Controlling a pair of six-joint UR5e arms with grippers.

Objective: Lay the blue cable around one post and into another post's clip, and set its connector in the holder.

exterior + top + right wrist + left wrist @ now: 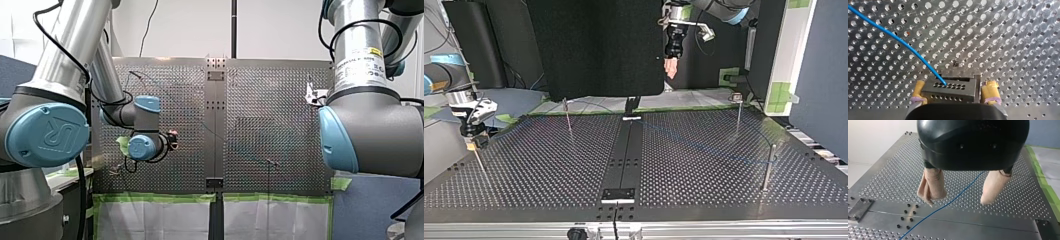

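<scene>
Our front camera sits behind the arms, looking straight at the upright perforated board [280, 125]. Our top camera looks down along it from above, so both share most of the board. The left wrist camera looks across the board and the blue cable [943, 205]. The right one hangs close over its connector [948, 91].

Perforated board [549, 170] — blue cable [901, 43], thin posts [768, 167].

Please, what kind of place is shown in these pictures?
Probably a robotics laboratory test bench: an upright perforated metal board with thin posts, green tape along its edge, and my left arm and my right arm reaching towards it.
</scene>
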